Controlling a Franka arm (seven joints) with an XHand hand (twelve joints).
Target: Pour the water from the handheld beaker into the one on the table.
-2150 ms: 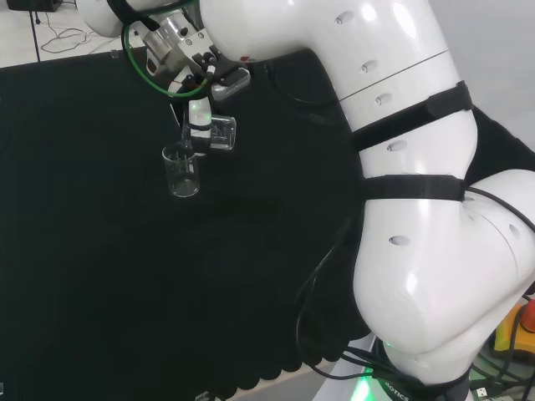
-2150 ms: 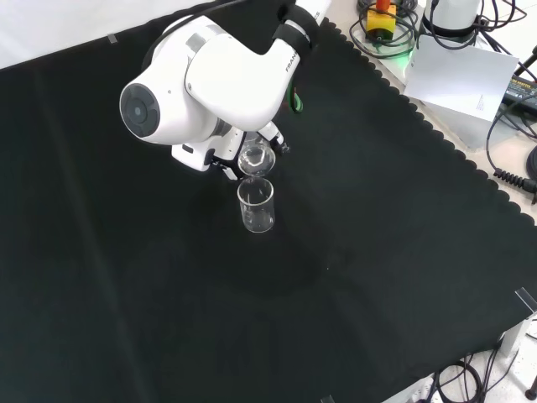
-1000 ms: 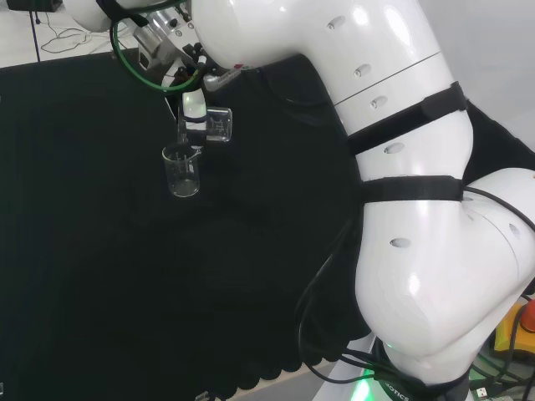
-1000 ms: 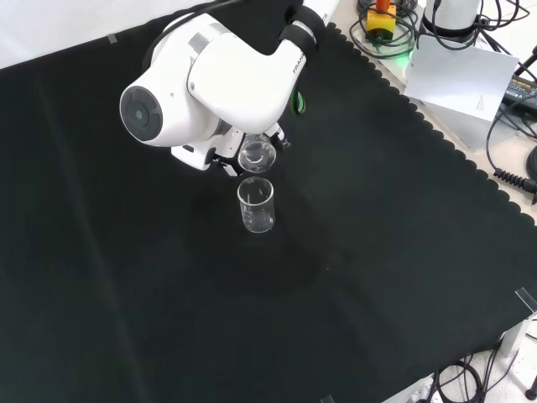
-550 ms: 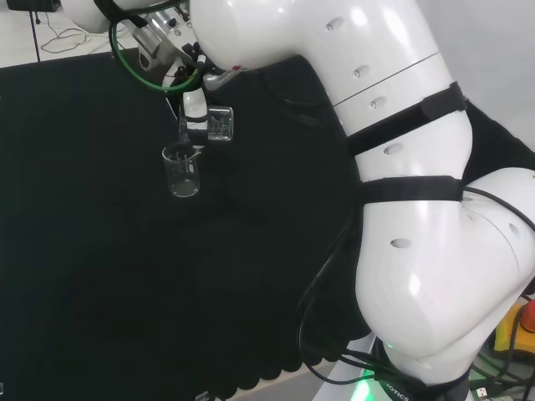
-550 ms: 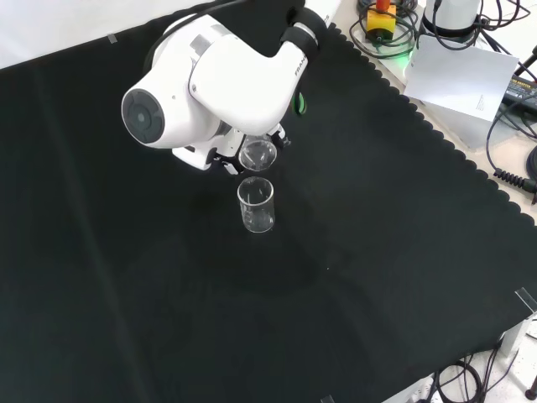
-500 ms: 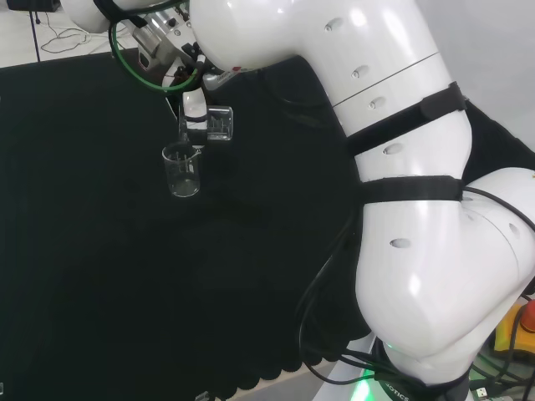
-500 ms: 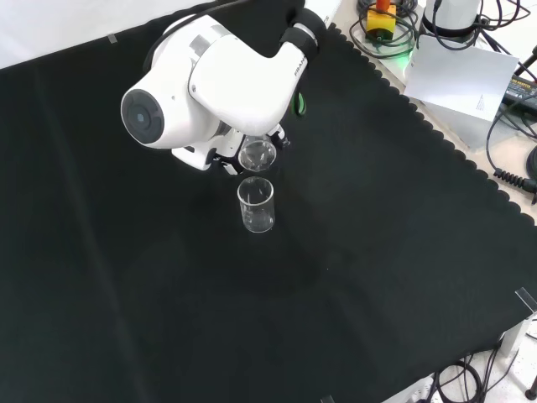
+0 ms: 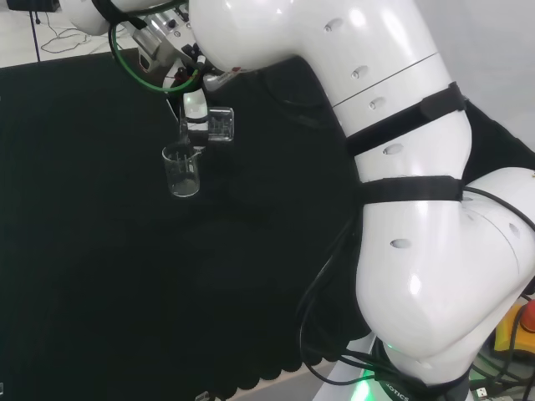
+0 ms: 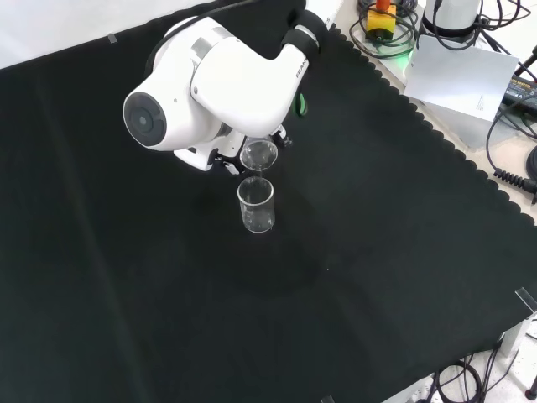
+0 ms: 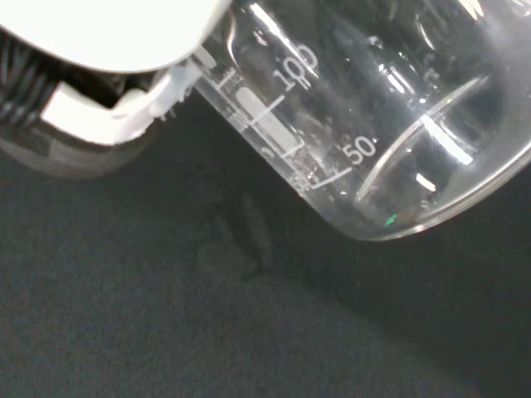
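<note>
My hand (image 9: 195,113) holds the small clear glass beaker with printed graduation marks (image 9: 216,124) above the worktop covered in black cloth (image 9: 100,276). My fingers (image 9: 194,107) are curled round the beaker wall and pinch it. In the head view a white finger with a black band lies across the beaker's left side.

The held beaker lies tipped on its side, close to level. In the head view its mouth faces left, toward the second vessel. In the front view (image 10: 258,154) its round opening faces the camera, just below the large white arm link with the round grey cap (image 10: 201,88).

The upright clear glass beaker on the cloth (image 9: 181,171) stands directly below and slightly left of the held beaker's mouth in the head view. In the front view (image 10: 256,205) it stands just beneath the held beaker; whether the two rims touch cannot be determined.

In the wrist view the held beaker's (image 11: 357,124) graduated wall runs diagonally, with a white part of my hand (image 11: 116,116) against it. Its contents cannot be determined.
</note>
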